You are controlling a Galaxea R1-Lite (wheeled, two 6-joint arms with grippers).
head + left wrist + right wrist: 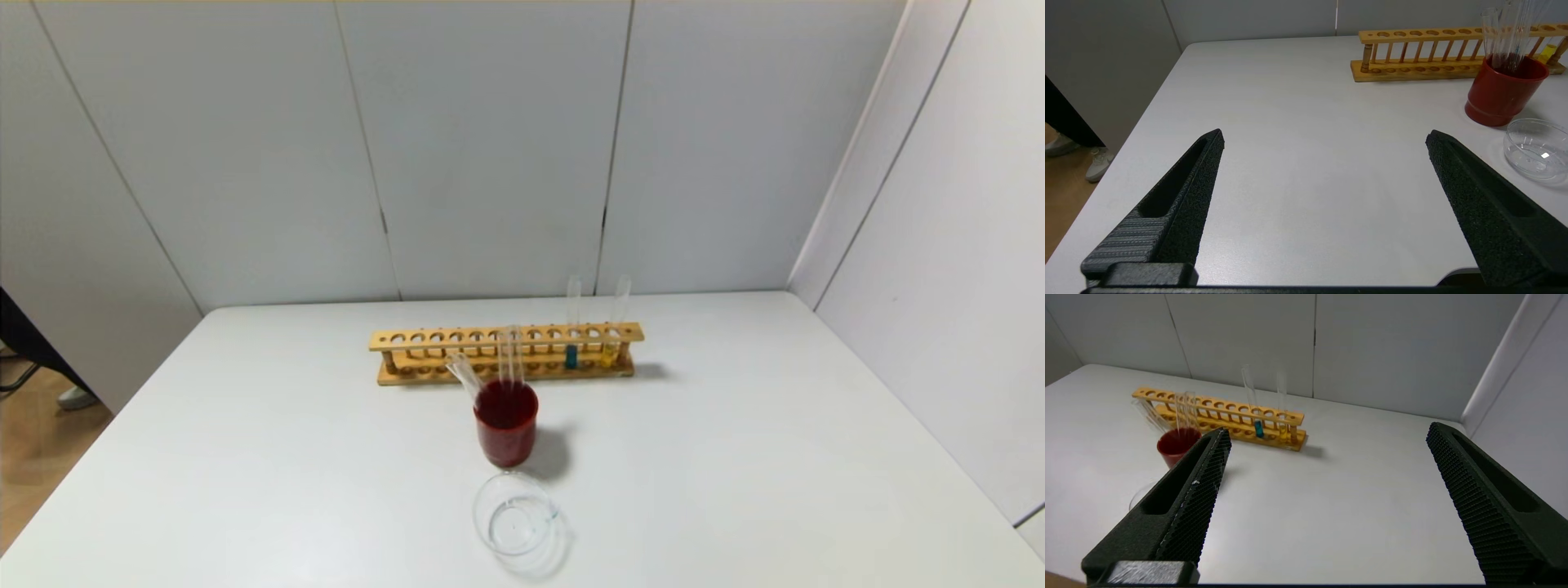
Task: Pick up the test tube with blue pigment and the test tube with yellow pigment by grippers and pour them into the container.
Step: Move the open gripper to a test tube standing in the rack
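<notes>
The test tube with blue pigment (571,356) stands upright in the wooden rack (457,339) near its right end; it also shows in the right wrist view (1258,428). The test tube with yellow pigment (610,354) stands beside it, two holes further right, and shows in the right wrist view (1283,430). The container (516,514), a low clear beaker, sits empty at the table's front centre and shows in the left wrist view (1535,148). My left gripper (1325,141) is open and empty over the table's left side. My right gripper (1327,435) is open and empty over the right side. Neither arm shows in the head view.
A taller dark red cup (506,423) holding plain clear tubes stands between the rack and the container. The white table (735,457) is backed by grey wall panels, with a side wall close on the right.
</notes>
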